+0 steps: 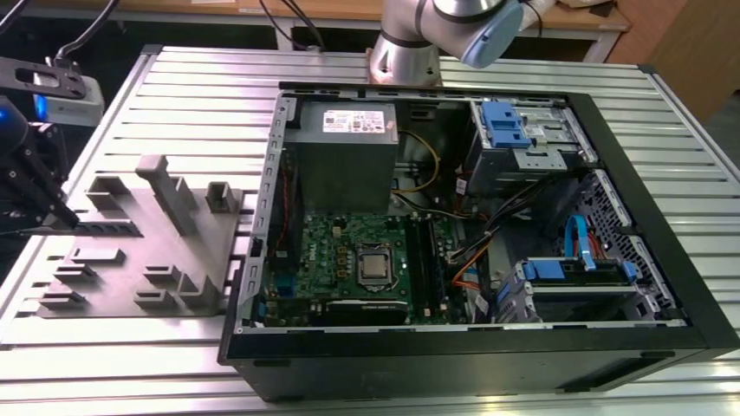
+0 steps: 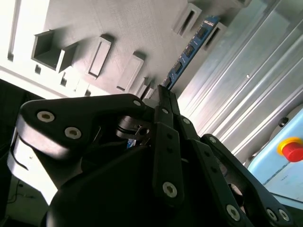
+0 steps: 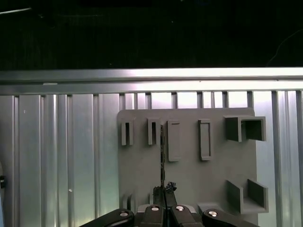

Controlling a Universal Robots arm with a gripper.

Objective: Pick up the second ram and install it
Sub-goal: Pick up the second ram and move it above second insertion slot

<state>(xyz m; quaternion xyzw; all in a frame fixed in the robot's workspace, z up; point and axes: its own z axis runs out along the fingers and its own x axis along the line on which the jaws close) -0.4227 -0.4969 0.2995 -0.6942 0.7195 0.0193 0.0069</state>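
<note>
Second ram [image 2: 189, 49] sits pinched at one end between the closed fingers [image 2: 166, 104].

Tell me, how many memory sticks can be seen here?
1. The memory stick is pinched at one end in the gripper, at the grey holder on the exterior view's left. Others may sit hidden in the motherboard slots.

We count one ram stick [image 3: 162, 151] between the jaws, one grey plate [image 3: 189, 175] beyond them, one computer case [image 1: 463, 347].

Ribbed aluminium tabletop [image 1: 116, 373], wooden workbench [image 1: 208, 9] behind, brown wooden panel [image 1: 694, 43] at the exterior view's right.
</note>
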